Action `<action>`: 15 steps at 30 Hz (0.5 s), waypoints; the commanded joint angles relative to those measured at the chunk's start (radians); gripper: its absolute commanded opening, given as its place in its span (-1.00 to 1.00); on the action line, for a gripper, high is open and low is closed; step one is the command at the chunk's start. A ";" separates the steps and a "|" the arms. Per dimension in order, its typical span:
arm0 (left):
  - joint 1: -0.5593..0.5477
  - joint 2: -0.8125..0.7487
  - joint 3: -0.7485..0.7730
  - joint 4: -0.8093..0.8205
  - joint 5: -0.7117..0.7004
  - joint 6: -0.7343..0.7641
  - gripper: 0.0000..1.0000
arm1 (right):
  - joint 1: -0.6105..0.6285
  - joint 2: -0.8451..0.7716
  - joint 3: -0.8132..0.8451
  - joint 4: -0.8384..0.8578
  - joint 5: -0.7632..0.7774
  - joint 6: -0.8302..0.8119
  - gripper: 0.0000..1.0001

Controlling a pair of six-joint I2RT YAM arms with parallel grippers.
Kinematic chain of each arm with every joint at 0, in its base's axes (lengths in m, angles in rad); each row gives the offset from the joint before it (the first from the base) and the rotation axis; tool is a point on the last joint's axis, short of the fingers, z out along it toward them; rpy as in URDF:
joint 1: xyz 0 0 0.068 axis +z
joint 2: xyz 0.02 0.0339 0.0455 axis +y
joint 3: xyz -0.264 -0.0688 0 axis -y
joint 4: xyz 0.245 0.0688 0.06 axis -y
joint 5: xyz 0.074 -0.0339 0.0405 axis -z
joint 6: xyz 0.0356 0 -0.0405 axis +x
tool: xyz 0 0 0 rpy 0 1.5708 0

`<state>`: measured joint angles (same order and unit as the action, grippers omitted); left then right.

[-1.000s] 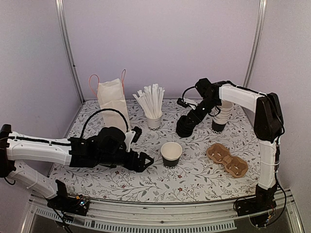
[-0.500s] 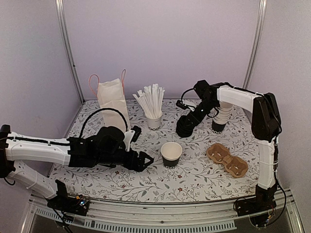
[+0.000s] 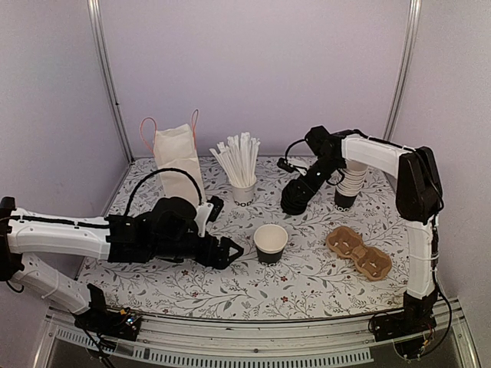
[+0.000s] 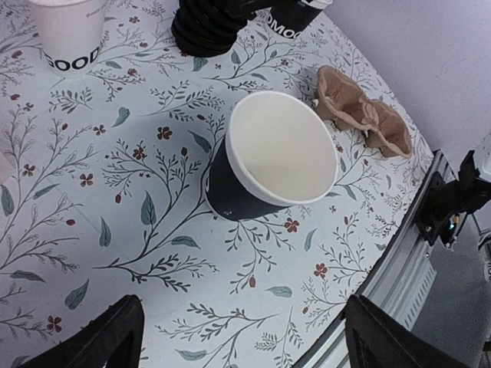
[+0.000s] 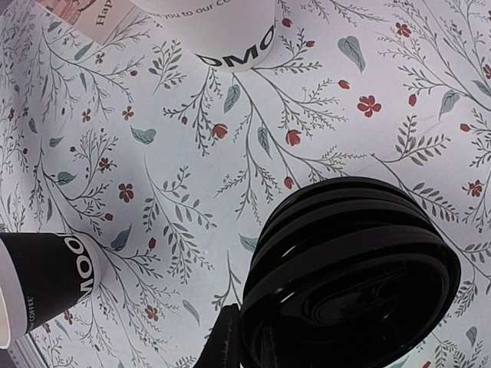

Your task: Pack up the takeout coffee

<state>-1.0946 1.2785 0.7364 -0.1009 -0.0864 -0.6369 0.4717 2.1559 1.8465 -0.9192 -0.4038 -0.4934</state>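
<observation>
Right pincer (image 5: 242, 345) down on the stack of black lids (image 5: 353, 268). One finger (image 5: 225, 341) sits against the top lid's rim; clamped or not, cannot tell.

Left pincer (image 3: 232, 254) low over the tabletop (image 3: 307, 287), jaws spread wide, holding nothing, facing the takeout coffee cup (image 4: 272, 157).

Cup upright mid-tabletop, lidless, white inside showing, apart from both pincers.

Behind it, a white cup (image 3: 244, 192) packed with white straws (image 3: 238, 153). Lid stack sits between that and the nested black cups (image 3: 349, 184).

Brown pulp carrier (image 3: 358, 252) lies right of the coffee cup. Paper bag (image 3: 178, 157) upright, back left.
</observation>
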 commanded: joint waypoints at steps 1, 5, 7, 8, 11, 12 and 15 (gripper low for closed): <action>0.008 0.016 0.055 -0.020 -0.012 0.035 0.85 | 0.010 -0.100 0.030 -0.027 -0.050 0.001 -0.89; 0.008 0.044 0.106 -0.028 -0.048 0.092 0.85 | 0.011 -0.182 0.030 -0.048 -0.123 -0.003 -0.92; 0.006 0.061 0.140 -0.015 -0.075 0.120 0.85 | 0.018 -0.222 0.010 -0.068 -0.188 -0.024 -0.94; 0.003 0.067 0.151 -0.002 -0.085 0.141 0.85 | 0.027 -0.244 -0.012 -0.068 -0.212 -0.035 -0.94; -0.022 0.081 0.181 0.060 -0.148 0.224 0.85 | 0.069 -0.308 -0.072 -0.067 -0.302 -0.064 -0.94; -0.036 0.082 0.185 0.101 -0.184 0.262 0.85 | 0.083 -0.319 -0.074 -0.083 -0.353 -0.073 -0.94; -0.088 0.076 0.168 0.254 -0.286 0.420 0.90 | 0.094 -0.342 -0.044 -0.141 -0.539 -0.101 -0.94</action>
<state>-1.1206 1.3525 0.8948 -0.0486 -0.2249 -0.4309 0.5346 1.8431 1.7985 -0.9825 -0.6788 -0.5404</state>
